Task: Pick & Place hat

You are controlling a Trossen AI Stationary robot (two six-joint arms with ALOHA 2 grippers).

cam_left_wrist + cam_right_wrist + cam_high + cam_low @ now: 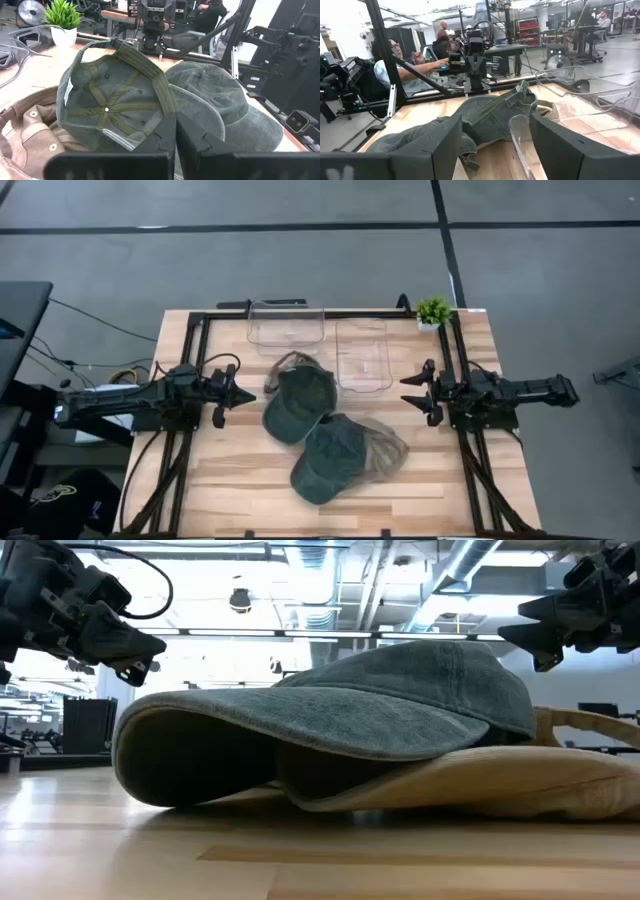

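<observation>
A wooden desk (pixel 230 470) is seen from above, with a dark arm at each side. Two green caps lie near its middle. The upper cap (pixel 300 402) is turned over, its inside and stitched seams shown in the left wrist view. The lower cap (pixel 332 460) lies crown up just beside it, on top of a tan cap (pixel 385 452) that is mostly hidden beneath it. In the low view the lower cap fills the middle of the picture, and the room still shows above it.

Two clear plastic bins are set at the desk's far edge: a left bin (pixel 285 323) and a right bin (pixel 363 355). Their walls are hard to make out against the wood. A small potted plant (pixel 433 311) stands at the far right corner.

The left pincer (pixel 238 392) is held above the desk left of the upper cap, fingers pressed together on nothing. The right pincer (pixel 413 393) is held right of the bins, fingers apart and empty. A seated person (pixel 400 62) is partly cut off behind a frame beyond the desk.
</observation>
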